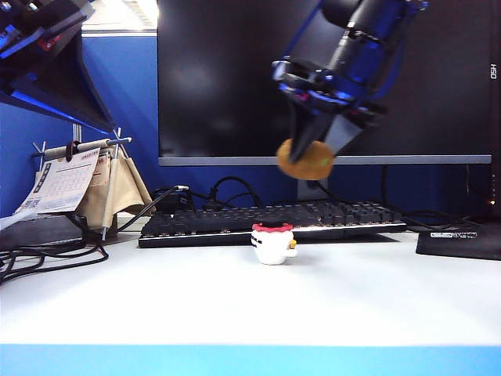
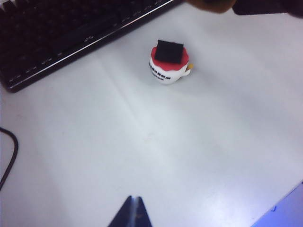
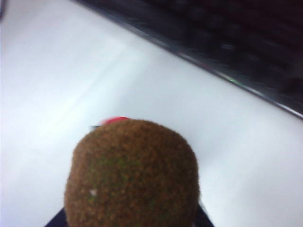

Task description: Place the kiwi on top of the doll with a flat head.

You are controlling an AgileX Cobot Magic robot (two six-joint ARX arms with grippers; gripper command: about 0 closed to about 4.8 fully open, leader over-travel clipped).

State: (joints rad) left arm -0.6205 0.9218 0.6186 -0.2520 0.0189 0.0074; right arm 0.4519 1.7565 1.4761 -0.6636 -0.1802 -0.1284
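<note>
Carry step under way: over the white bench (image 1: 376, 298), the right hand (image 1: 313, 153) pinches the kiwi (image 1: 305, 159) in mid-air, above and slightly right of the doll (image 1: 274, 243) by the keyboard (image 1: 274, 219). Next, centre over that flat red top and lower gently. Left hand (image 2: 131, 215) hangs aside, tips pressed together. No containers here.

white table (image 1: 235, 305) fills the lower frame. on it: doll (image 1: 274, 244) at centre, black keyboard (image 1: 270, 222) behind, cables (image 1: 47, 258) at left, dark pad (image 1: 462, 241) at right.
</note>
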